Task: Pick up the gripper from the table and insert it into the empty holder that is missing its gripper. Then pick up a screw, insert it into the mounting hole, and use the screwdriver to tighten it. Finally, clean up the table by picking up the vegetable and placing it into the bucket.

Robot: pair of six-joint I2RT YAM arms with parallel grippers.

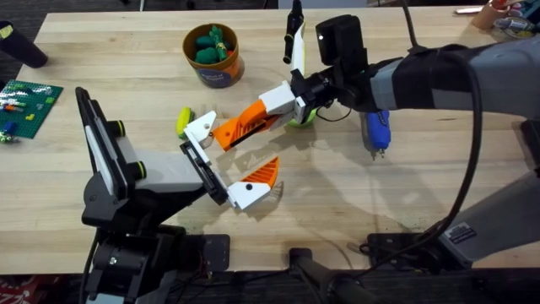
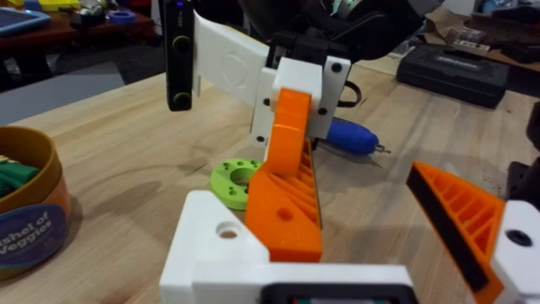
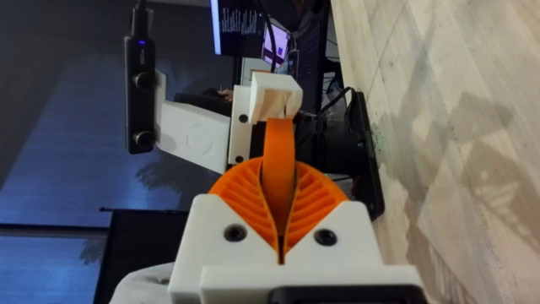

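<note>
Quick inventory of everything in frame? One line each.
the gripper: 1, all orange, held over mid-table at the holder
the screwdriver: 1, blue, table right of centre
the bucket: 1, brown-orange, far centre, green veggies inside
vegetable: 1, yellow-green, table beside the holder
green disc: 1, green, table under the held gripper
brick baseplate: 1, green, left edge
the table: 1, light wood
the holder: 1, white, left gripper's bare jaw
left gripper: 1, white, open
right gripper: 1, white and orange, shut on the gripper
</note>
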